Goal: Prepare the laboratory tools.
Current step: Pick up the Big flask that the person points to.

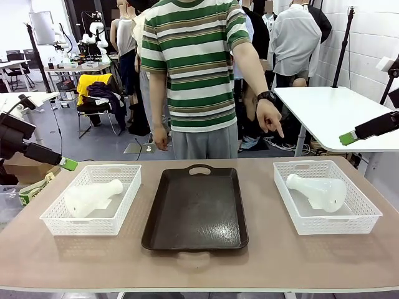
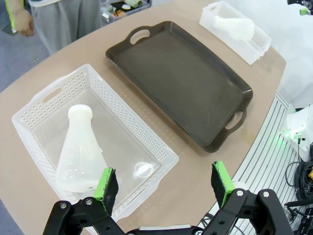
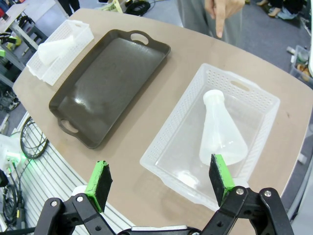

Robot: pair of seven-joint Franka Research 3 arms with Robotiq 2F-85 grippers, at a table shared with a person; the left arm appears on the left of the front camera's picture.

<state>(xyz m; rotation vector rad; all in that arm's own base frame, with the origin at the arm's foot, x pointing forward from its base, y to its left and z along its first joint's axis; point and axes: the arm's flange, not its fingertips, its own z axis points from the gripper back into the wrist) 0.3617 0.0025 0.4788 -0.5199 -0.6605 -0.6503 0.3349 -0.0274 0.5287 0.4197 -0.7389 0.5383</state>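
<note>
Nothing gripped yet, and two ways this could slip.

Front view: the left gripper (image 1: 66, 164), jaws wide and empty, has the left basket (image 1: 59, 227) below and inward of it, with the left flask (image 1: 92, 196) lying on its side inside. The right gripper (image 1: 349, 138), equally wide, has the right basket (image 1: 369, 215) and toppled right flask (image 1: 318, 190) below it, and a person's hand (image 1: 269, 118) points down nearby. Left wrist view: the flask lies just ahead of one pad, and its smooth cone could squirt from a pinch. Right wrist view: the finger points just beyond the basket, so a reach might meet it.
</note>
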